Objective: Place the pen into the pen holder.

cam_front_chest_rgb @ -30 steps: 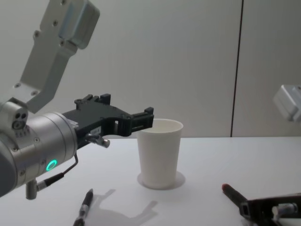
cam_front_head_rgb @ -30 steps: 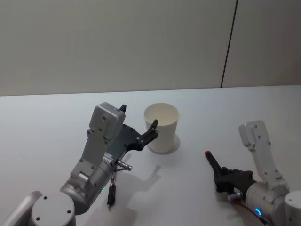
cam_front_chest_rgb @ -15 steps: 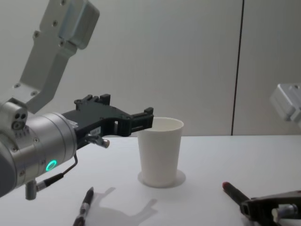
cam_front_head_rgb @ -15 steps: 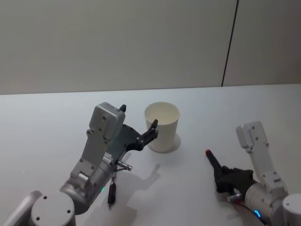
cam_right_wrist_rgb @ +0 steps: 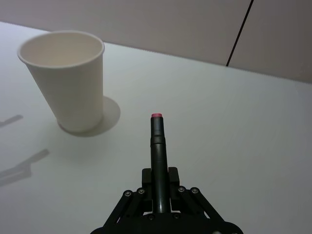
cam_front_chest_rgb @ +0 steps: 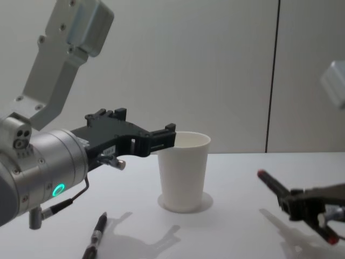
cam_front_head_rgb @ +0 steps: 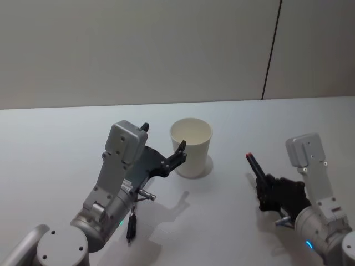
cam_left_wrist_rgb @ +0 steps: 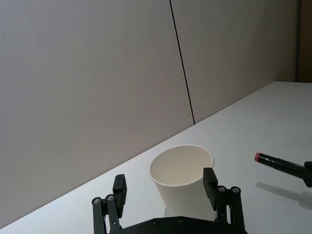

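Head view: right end effector (cam_front_head_rgb: 265, 186) aloft

- The right pincer (cam_right_wrist_rgb: 157, 184) is closed on a dark pen (cam_right_wrist_rgb: 157, 146), fingers clamping its lower barrel.
- The pen's red tip points away from the camera, raised off the desk (cam_right_wrist_rgb: 243, 126).
- The pen holder (cam_right_wrist_rgb: 68, 83), a white paper cup, stands upright on the desk, well apart from the pen tip.
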Tool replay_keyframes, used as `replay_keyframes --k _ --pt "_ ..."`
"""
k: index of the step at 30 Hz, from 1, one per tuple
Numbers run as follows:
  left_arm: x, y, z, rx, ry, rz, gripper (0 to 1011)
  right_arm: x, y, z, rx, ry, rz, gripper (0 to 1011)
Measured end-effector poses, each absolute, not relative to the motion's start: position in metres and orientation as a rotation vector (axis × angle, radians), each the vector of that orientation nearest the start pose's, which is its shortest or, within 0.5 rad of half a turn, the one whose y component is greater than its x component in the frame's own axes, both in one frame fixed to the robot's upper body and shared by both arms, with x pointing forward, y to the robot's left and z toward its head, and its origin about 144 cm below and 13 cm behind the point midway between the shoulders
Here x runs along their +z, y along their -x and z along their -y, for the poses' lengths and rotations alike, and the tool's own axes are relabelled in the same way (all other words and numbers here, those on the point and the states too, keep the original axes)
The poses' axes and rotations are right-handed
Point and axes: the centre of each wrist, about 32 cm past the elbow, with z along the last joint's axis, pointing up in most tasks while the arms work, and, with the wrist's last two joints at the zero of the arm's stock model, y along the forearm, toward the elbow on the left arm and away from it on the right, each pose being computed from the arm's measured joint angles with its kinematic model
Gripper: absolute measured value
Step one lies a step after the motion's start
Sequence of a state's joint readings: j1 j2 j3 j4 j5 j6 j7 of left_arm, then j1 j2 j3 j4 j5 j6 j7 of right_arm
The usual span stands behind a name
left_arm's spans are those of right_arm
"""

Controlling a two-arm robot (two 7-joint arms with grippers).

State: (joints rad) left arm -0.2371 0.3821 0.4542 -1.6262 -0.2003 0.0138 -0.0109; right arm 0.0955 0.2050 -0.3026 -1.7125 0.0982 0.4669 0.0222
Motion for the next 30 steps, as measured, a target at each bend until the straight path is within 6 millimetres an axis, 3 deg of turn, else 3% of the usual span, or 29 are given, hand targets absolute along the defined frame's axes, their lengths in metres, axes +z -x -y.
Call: replay_keyframes --k 30 --pt "1.204 -0.492 -0.198 1.124 -0.061 0.268 1003 1.205 -0.455 0.2 -1.134 0.045 0.344 185"
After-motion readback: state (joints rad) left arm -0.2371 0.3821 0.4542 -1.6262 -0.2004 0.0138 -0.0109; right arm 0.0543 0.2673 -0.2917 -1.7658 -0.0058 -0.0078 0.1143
